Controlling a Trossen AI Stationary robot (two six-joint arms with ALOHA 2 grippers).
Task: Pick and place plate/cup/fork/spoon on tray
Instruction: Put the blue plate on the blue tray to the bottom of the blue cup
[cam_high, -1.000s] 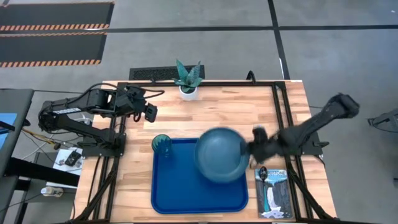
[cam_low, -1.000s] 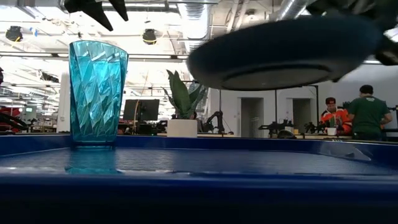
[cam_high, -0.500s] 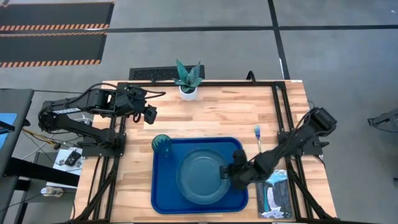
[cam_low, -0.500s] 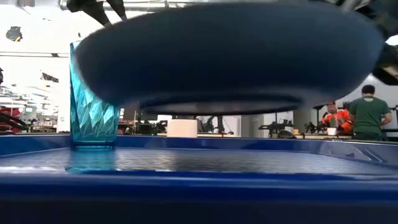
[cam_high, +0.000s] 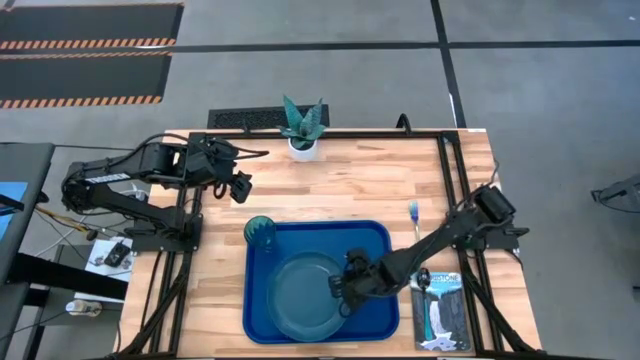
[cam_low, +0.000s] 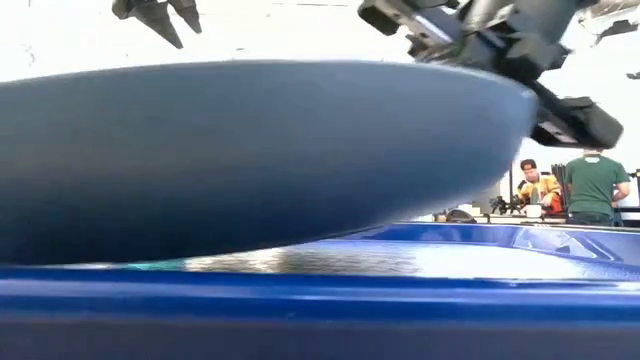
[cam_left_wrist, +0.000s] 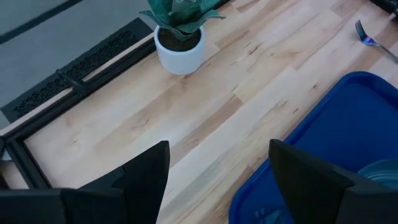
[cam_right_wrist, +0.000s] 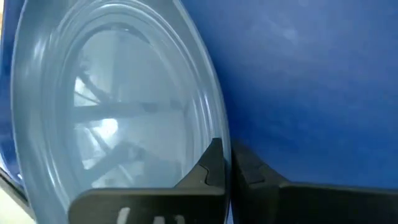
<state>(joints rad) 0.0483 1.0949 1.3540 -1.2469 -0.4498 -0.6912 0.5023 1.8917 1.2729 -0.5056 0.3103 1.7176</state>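
The dark teal-blue plate (cam_high: 303, 293) is low over the blue tray (cam_high: 350, 240), toward its near side, with my right gripper (cam_high: 345, 287) shut on it. In the low view the plate (cam_low: 250, 160) fills the picture above the tray's near rim (cam_low: 400, 300). The ribbed teal cup (cam_high: 260, 232) stands upright in the tray's far left corner. The fork (cam_high: 414, 215) lies on the wood right of the tray. The spoon (cam_high: 424, 280) lies lengthwise along the booklet, its bowl at the far end. My left gripper (cam_high: 240, 188) hangs open and empty above the table's far left. My right gripper pinches the plate's rim (cam_right_wrist: 214, 134) at its right side, one finger (cam_right_wrist: 211, 169) on the plate's upper face and one (cam_right_wrist: 252, 174) under it. The fingers come from the table's right, slanting down. The plate tilts, held side higher; the tray's rim hides whether its low side touches the floor.
A white pot with a spiky plant (cam_high: 302, 128) stands at the far edge of the table. A waterfall-photo booklet (cam_high: 440, 315) lies right of the tray near the front. Bare wood lies between the plant and the tray. People stand in the room behind (cam_low: 590, 185).
My right gripper has carried the plate from high over the tray's right side toward the table's left and near edges and down, low over the tray's near middle. The plate has stayed in the hold and now blocks the cup in the low view.
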